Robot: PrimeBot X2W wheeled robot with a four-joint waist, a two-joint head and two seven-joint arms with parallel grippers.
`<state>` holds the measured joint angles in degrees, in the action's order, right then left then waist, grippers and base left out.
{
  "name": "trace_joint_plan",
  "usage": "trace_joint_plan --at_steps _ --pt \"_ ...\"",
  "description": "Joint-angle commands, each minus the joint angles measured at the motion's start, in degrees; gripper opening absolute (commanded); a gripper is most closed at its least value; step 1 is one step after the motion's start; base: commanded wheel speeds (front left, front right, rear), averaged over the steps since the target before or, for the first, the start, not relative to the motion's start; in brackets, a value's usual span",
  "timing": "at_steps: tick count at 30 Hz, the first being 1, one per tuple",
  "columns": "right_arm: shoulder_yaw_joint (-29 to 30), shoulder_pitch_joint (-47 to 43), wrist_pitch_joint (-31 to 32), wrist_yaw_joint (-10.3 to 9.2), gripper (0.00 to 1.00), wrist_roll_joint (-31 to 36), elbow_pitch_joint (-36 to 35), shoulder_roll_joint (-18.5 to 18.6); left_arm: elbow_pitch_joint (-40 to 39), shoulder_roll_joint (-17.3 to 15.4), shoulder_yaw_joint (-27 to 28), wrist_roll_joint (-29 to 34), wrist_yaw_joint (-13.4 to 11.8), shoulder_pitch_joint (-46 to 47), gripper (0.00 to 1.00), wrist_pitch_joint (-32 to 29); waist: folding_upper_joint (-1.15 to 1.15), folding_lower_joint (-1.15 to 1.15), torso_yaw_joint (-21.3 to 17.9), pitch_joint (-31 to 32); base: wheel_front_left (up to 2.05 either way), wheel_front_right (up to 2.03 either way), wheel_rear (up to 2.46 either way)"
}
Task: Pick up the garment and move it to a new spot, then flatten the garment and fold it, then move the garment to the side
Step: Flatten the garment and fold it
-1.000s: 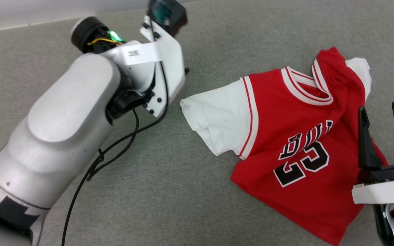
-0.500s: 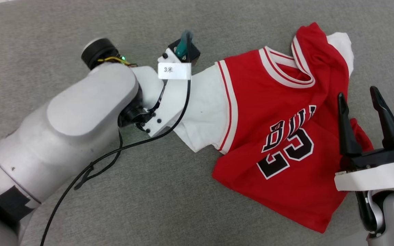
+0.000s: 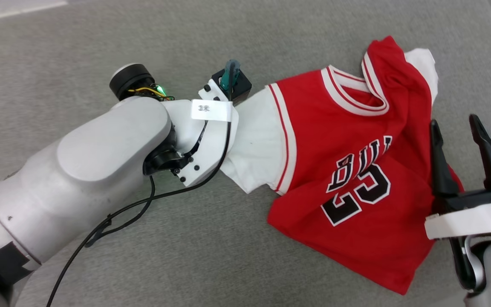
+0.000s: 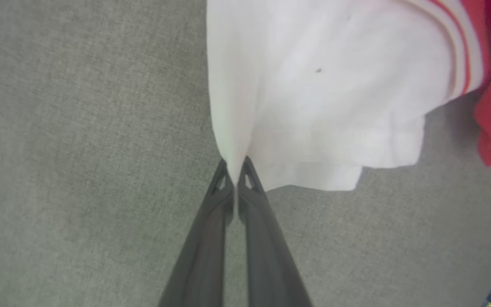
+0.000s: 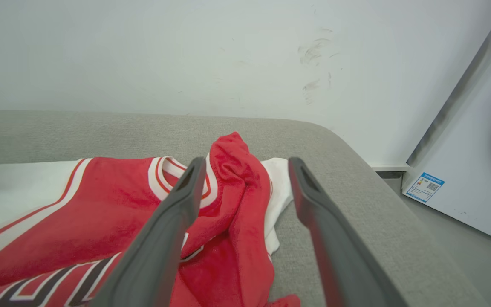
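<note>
Brought left pincer [image 4: 233, 168] across since a second ago and clamped it on the white sleeve [image 4: 313, 106] edge of the red jersey [image 3: 335, 140], rumpled on the grey surface [image 3: 228, 256]. Holds right pincer [image 3: 454, 121] wide open, empty, over jersey's right edge.

Left gripper [image 4: 233, 164] pinched tight on garment [image 4: 313, 85] sleeve edge, seemingly; right gripper [image 3: 454, 123] fingers spread, hovering.

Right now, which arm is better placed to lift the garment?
Left. The left gripper is shut on the garment at its white sleeve edge; the right gripper hangs open above the red side, gripping nothing.
</note>
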<state>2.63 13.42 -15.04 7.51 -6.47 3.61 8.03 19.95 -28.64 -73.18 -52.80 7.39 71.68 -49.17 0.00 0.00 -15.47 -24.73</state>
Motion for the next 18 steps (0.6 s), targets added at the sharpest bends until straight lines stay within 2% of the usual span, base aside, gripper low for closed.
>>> trace_joint_plan --at_steps 1,7,12,18 --pt "0.6 -1.25 -0.15 -0.03 1.0 0.47 0.47 0.77 -0.75 -0.99 -0.03 -0.97 0.04 -0.76 0.0 2.14 0.0 0.0 3.07 3.4 0.0 0.0 0.0" --pt "2.19 -3.43 -0.17 -0.04 1.0 0.25 1.05 1.69 -1.37 -4.46 0.61 -3.82 0.03 -1.14 0.0 6.56 0.0 0.0 7.52 7.13 0.0 0.0 0.0" --pt "2.25 -4.34 0.11 -0.03 1.0 0.55 1.08 1.9 -0.59 -10.27 0.91 -5.6 -0.11 -3.26 0.0 7.49 0.0 0.0 10.43 8.51 0.0 0.0 0.0" --pt "2.21 -4.72 0.7 -0.03 1.0 0.7 0.43 1.95 1.09 -16.8 2.04 -9.05 -3.04 -8.65 0.0 8.5 0.0 0.0 11.42 7.9 0.0 0.0 0.0"
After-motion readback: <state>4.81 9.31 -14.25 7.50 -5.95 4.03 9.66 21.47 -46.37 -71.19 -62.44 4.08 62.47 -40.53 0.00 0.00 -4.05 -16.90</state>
